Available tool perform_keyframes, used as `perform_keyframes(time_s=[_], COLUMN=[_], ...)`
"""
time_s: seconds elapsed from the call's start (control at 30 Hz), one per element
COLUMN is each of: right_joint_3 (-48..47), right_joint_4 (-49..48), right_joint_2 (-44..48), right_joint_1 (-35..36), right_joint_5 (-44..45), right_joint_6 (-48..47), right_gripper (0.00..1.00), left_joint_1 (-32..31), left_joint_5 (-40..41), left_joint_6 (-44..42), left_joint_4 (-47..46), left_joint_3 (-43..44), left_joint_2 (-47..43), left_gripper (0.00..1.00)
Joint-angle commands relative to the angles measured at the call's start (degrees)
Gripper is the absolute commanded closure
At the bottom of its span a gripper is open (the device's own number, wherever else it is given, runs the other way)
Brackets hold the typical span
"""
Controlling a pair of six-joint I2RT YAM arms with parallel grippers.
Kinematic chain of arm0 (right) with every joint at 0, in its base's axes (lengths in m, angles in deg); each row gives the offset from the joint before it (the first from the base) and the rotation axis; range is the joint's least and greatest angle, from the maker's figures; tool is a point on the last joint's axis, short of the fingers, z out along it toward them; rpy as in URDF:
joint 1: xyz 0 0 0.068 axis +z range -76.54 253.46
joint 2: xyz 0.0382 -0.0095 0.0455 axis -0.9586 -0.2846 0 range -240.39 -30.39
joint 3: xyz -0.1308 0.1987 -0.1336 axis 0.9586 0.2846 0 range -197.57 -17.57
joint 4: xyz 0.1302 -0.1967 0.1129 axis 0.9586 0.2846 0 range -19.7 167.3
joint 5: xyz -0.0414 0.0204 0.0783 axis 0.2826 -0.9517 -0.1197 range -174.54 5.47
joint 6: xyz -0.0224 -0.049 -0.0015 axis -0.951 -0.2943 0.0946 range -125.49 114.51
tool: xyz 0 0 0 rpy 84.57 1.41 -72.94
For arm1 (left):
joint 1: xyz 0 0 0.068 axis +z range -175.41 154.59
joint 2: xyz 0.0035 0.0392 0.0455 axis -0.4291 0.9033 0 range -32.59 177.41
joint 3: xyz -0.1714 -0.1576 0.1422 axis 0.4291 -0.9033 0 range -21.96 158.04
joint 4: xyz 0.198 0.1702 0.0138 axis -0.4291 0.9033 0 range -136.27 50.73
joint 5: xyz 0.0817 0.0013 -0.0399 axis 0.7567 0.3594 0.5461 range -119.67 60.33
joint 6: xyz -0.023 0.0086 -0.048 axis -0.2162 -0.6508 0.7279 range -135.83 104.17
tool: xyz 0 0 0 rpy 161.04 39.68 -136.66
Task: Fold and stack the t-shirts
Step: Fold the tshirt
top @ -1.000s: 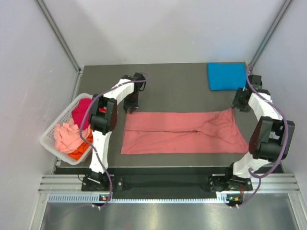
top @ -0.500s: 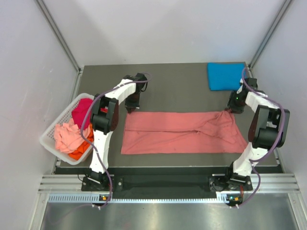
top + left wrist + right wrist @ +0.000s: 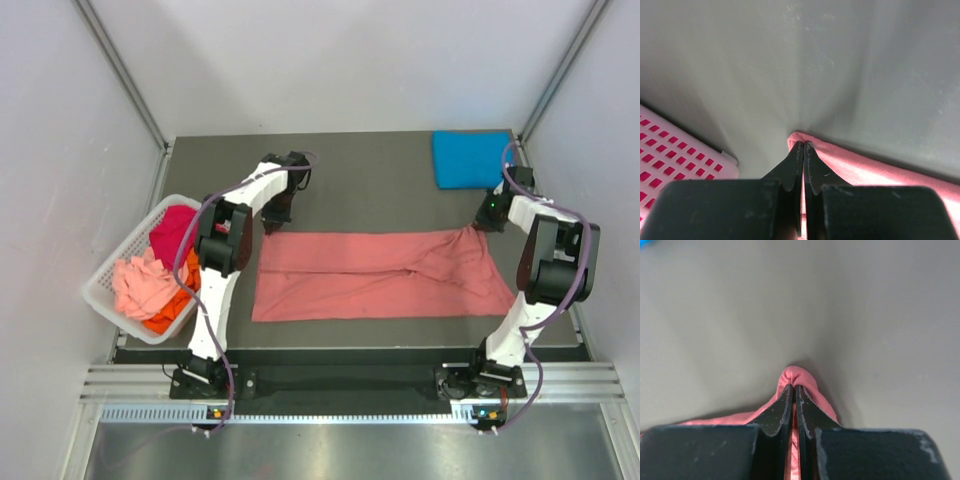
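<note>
A salmon-pink t-shirt (image 3: 380,275) lies spread wide across the middle of the table. My left gripper (image 3: 272,226) is shut on its far left corner; in the left wrist view the black jaws pinch the pink edge (image 3: 804,145). My right gripper (image 3: 480,226) is shut on its far right corner, a small pink bunch between the jaws (image 3: 794,386). A bright blue t-shirt (image 3: 472,158) lies folded at the far right corner of the table. Magenta (image 3: 172,228), pale pink (image 3: 135,283) and orange (image 3: 168,318) shirts lie crumpled in the basket.
A white slatted plastic basket (image 3: 100,285) stands on the table at the left edge; its wall shows in the left wrist view (image 3: 675,155). Grey enclosure walls stand close on both sides and behind. The dark table (image 3: 370,190) reaches to the back wall.
The right gripper has come down onto the shirt's far right corner and moved slightly inward. The shirt's far edge is drawn straighter.
</note>
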Motion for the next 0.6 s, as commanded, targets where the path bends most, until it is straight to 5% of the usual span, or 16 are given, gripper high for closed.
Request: perform_keyframes(time_s=[0.0, 0.57], right_joint_3=[-1.24, -8.89], right_joint_4=[-8.51, -12.74], right_joint_2=[-1.29, -6.65], right_joint_1=[-0.67, -0.59], right_joint_5=[-0.05, -5.58], right_joint_6=[2.52, 6.3], right_gripper=[1.0, 1.0], left_joint_1=[2.1, 4.82], left_joint_5=[7.39, 7.22], left_joint_6=[0.86, 0.42], left_joint_4=[-1.84, -2.63], left_joint_3=[3.74, 13.25], left_joint_2=[5.04, 9.09], left_gripper=[1.0, 1.0])
